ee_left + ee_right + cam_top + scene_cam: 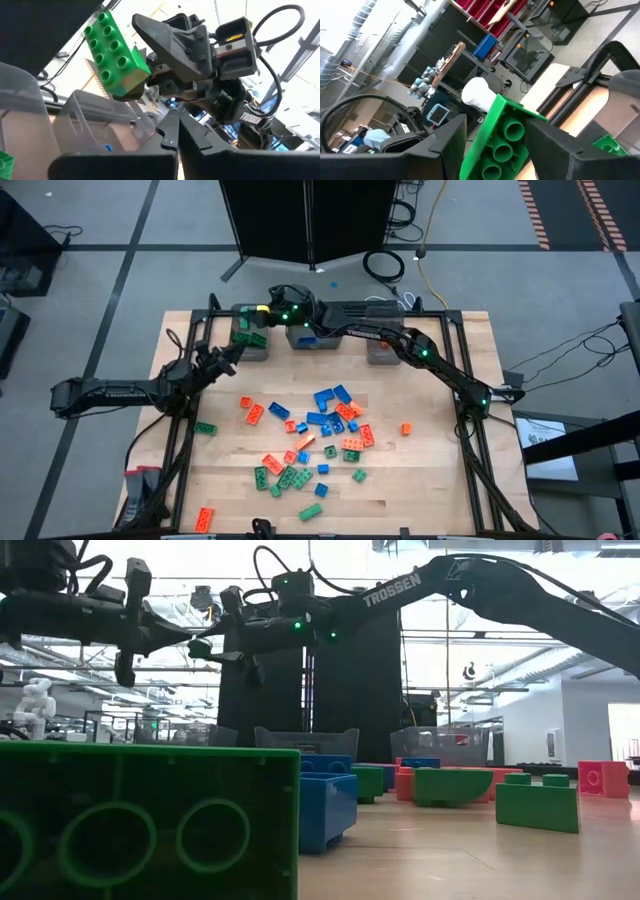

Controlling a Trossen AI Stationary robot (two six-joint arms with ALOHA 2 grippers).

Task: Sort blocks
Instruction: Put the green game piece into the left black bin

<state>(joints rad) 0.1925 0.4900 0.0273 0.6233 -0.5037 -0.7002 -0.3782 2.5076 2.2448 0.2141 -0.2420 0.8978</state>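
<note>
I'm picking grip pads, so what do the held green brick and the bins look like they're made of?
Green brick: hard moulded plastic, by its crisp studs and smooth, slightly glossy faces. Bins: thin translucent plastic, probably rigid; the background shows dimly through their greyish walls.

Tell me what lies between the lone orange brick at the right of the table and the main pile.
Only bare wooden table: in the high view, nothing sits between the lone orange brick and the pile.

2 dark, slender arms with green indicator lights, looping black cables and white "TROSSEN" lettering (392,588)
</note>
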